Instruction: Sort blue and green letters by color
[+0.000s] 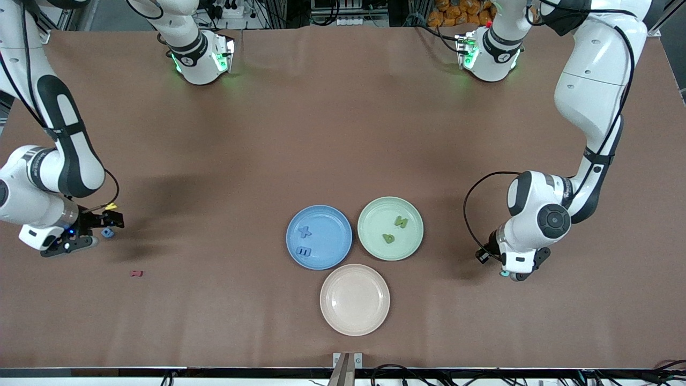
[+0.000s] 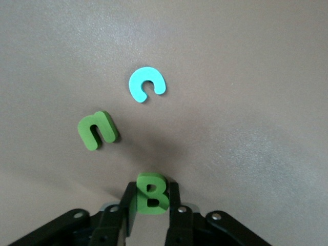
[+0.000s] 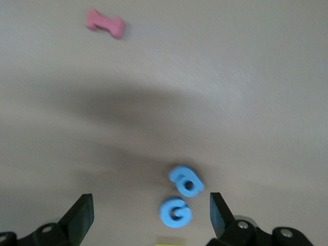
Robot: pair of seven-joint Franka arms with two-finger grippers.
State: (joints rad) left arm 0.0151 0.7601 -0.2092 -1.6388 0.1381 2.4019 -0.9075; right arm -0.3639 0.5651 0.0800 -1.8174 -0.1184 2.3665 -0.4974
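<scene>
Fingers of the right gripper point(image 1: 110, 221) spread wide, low over tabletop point(image 1: 343, 134) at right arm's end, straddling two blue letters point(image 3: 179, 200), a G plus another, probably lining up a pick; pink letter point(image 1: 137, 273) lies near. Mid-table: blue plate point(image 1: 296, 252) w/ X and E, green plate point(image 1: 415, 242) w/ N and P, pink plate point(image 1: 355, 299) empty. Left gripper point(image 2: 151, 205), at left arm's end, fingers pinching green B point(image 2: 152, 192), likely bound for green plate; green n point(image 2: 97, 129) and cyan c point(image 2: 146, 84) lie loose beside it.
</scene>
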